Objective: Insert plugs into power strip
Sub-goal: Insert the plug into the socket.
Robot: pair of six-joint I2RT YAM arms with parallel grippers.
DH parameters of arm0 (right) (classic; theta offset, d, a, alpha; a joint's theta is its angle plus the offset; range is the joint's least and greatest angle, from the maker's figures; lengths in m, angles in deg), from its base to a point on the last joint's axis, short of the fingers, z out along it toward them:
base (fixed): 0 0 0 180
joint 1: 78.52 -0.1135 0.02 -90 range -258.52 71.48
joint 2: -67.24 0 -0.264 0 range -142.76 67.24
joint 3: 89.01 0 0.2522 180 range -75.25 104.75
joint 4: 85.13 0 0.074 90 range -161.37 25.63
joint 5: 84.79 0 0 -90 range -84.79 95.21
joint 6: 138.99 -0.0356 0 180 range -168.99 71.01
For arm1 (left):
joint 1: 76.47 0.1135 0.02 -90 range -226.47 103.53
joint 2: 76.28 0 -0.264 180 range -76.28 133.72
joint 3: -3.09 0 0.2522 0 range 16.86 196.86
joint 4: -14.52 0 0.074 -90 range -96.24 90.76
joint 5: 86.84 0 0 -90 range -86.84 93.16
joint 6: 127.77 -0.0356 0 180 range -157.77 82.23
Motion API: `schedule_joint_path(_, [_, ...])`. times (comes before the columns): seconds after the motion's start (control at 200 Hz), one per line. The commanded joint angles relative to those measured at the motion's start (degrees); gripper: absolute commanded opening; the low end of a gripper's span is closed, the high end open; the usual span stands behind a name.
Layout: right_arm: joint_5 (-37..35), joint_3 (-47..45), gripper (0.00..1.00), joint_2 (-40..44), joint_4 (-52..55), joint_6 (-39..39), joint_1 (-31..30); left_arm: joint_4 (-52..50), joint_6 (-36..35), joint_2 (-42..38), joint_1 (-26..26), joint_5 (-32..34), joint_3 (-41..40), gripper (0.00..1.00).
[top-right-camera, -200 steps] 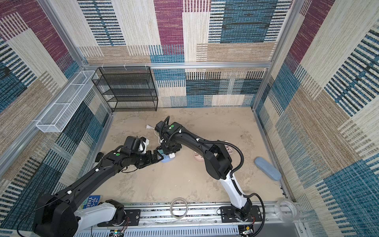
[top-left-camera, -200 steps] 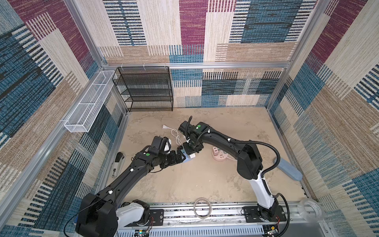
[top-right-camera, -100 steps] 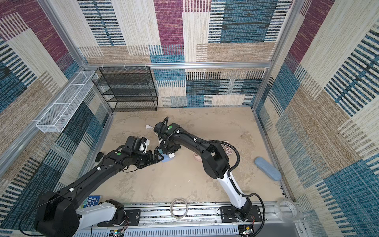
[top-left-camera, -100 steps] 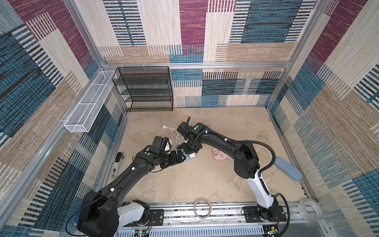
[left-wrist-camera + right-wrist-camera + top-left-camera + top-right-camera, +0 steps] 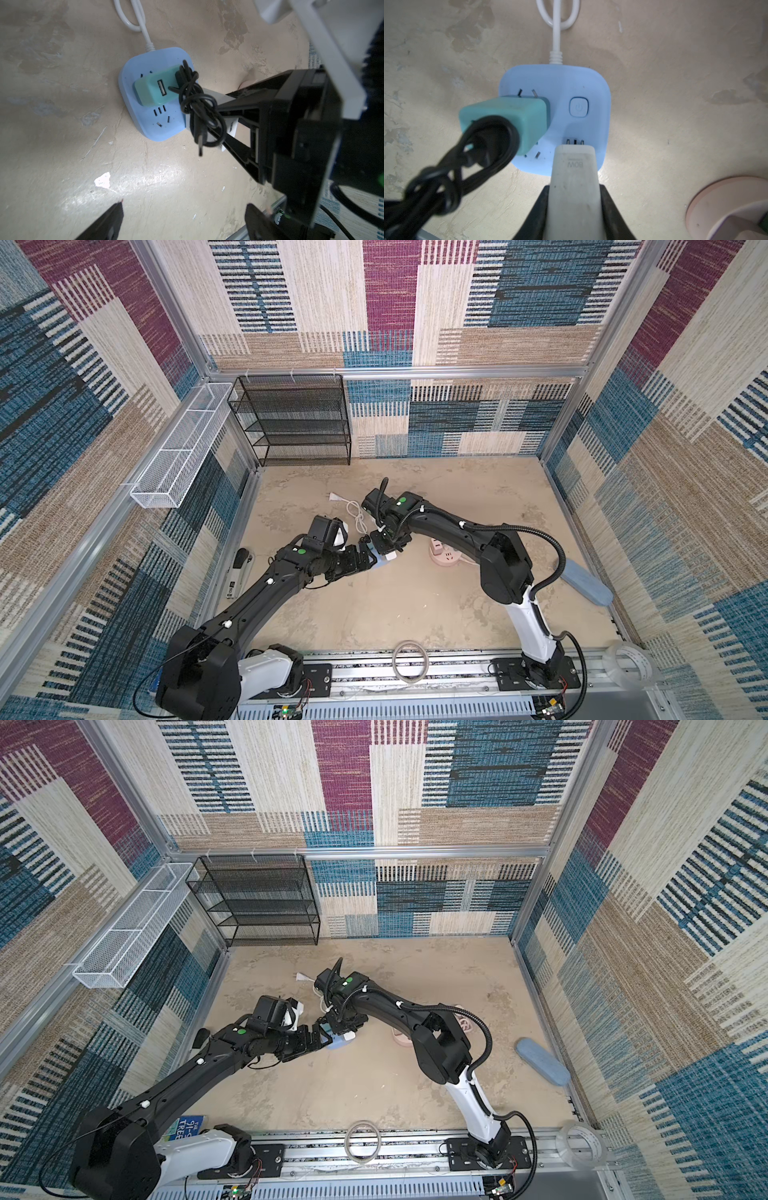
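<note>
Right fingers (image 5: 538, 216), pointing down, clamp white plug (image 5: 574, 182) | left fingers (image 5: 104, 226) spread

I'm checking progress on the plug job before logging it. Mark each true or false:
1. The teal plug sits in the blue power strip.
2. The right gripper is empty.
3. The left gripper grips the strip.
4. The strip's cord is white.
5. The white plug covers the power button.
1. True: the teal plug, trailing its black cord, sits in the blue power strip.
2. False: the right gripper is shut on the white plug.
3. False: the left gripper is open, apart from the strip.
4. True: the white cord leaves the strip's edge.
5. False: the power button is uncovered.
</note>
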Motion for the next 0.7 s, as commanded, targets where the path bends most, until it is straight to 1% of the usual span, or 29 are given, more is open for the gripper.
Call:
schedule_joint_path(0.0, [1.44,-3.35,0.0,1.43,3.58,-0.23,-0.3,1.08,0.35,-0.13,0.05,-1.16,-0.04,0.96])
schedule_joint_path(0.185, [3.08,-10.51,0.0,5.54,3.49,-0.79,-0.93,1.07,0.5,0.0,0.05,-1.44,-0.16,0.96])
schedule_joint_path(0.401, [1.65,-16.78,0.0,11.5,7.39,-2.22,-2.83,1.66,0.77,-0.16,0.09,-1.59,-0.8,0.96])
schedule_joint_path(0.531, [1.23,-16.97,0.0,12.82,8.33,-2.82,-3.09,2.21,0.76,0.45,0.02,-1.71,-0.89,0.96])
schedule_joint_path(0.691, [1.72,-15.61,0.0,10.41,7.71,-2.14,-3.19,2.91,0.7,0.99,0.05,-2.31,-0.78,0.96])
